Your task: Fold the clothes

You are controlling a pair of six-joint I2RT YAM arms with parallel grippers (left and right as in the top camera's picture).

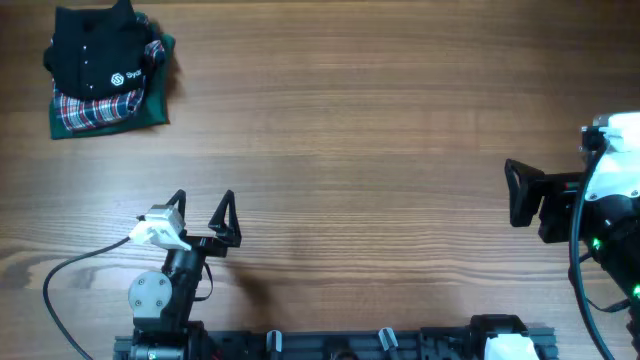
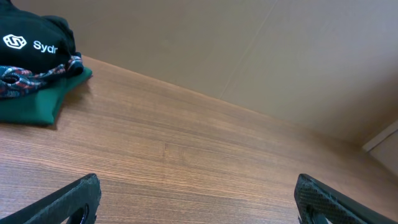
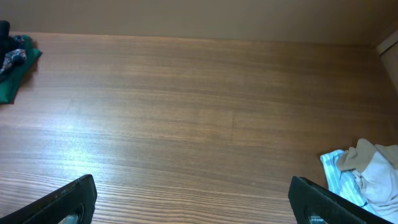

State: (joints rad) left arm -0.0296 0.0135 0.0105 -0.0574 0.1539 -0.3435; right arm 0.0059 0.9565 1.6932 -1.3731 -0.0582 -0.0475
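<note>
Spread wide, my left gripper (image 1: 204, 198) hovers empty near the folded stack (image 1: 105, 70), which looks finished; my right gripper (image 1: 512, 193), far right of it and equally released, faces a crumpled garment (image 3: 367, 177), likely next.

The desk (image 1: 380, 120) is brown wood, its grain running from left edge to right edge. Behind its far edge stands a plain beige wall (image 2: 249, 43). A pale strip (image 3: 390, 45), too small to identify, sits by the far right corner.
</note>
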